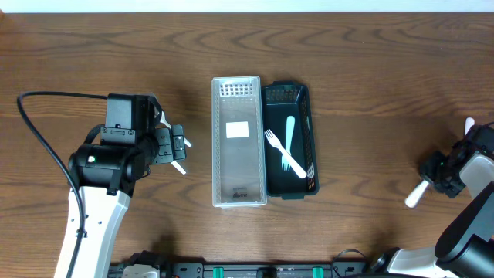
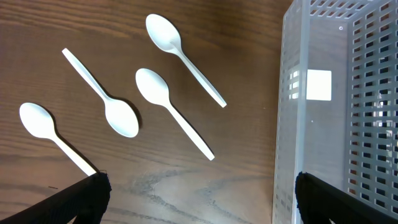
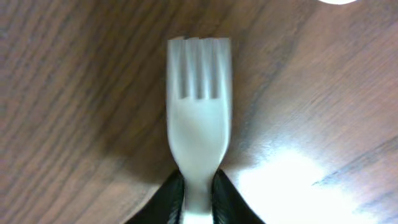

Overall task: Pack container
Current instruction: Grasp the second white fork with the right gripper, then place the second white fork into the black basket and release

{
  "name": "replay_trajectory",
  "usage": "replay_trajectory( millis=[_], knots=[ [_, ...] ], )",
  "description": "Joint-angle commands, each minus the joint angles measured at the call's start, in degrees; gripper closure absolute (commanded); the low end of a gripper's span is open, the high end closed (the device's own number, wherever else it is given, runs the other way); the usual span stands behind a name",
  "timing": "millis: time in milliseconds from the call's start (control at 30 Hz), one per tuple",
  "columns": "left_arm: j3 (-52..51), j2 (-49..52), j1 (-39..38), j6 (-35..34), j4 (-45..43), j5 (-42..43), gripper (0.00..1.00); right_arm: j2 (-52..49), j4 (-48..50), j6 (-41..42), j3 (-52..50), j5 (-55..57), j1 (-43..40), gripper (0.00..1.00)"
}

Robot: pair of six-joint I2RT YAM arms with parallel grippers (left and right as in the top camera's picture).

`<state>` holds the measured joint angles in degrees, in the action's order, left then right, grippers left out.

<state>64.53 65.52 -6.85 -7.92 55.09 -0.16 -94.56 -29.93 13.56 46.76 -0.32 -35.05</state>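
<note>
A clear white slotted basket (image 1: 239, 143) and a dark green basket (image 1: 303, 116) stand side by side mid-table. The green one holds a white fork (image 1: 282, 153) and a mint fork (image 1: 290, 135). My left gripper (image 1: 181, 147) is open and empty, left of the clear basket. In the left wrist view its jaws (image 2: 199, 193) hover over bare wood, with several white spoons (image 2: 171, 109) ahead and the clear basket (image 2: 336, 93) at right. My right gripper (image 1: 436, 174) at the far right is shut on a white fork (image 3: 199, 106), which also shows in the overhead view (image 1: 417, 193).
Bits of white spoon (image 1: 179, 167) stick out from under the left gripper in the overhead view. A small pale object (image 1: 469, 123) lies near the right edge of the table. A black cable (image 1: 42, 139) loops at the left.
</note>
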Motion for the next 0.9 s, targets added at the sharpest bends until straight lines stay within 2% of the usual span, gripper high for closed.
replay_trajectory(
  millis=[0,100,200,300,433,600,867],
  knots=[
    [0.13,-0.02,0.20,-0.28,0.09,0.11,0.03,-1.36,0.02,1.92,-0.44,-2.14,-0.13,0.87],
    [0.13,-0.02,0.20,-0.28,0.09,0.11,0.04,-1.33,0.07,2.25,-0.42,-3.08,-0.13,0.91],
    [0.13,-0.02,0.20,-0.28,0.09,0.11,0.03,-1.33,0.24,2.27,0.04,-5.66,-0.13,0.99],
    [0.13,-0.02,0.20,-0.28,0.09,0.11,0.04,-0.68,-0.81,2.27,1.86,-15.28,0.35,0.97],
    [0.13,-0.02,0.20,-0.26,0.09,0.11,0.04,2.03,-5.22,1.31,5.53,-16.22,3.48,0.99],
    [0.13,-0.02,0.20,-0.26,0.09,0.11,0.03,8.31,-11.06,0.02,12.79,-12.72,12.33,0.99],
    [0.13,-0.02,0.20,-0.28,0.09,0.11,0.03,13.18,-17.18,0.11,25.88,-6.67,33.92,0.99]
  ],
)
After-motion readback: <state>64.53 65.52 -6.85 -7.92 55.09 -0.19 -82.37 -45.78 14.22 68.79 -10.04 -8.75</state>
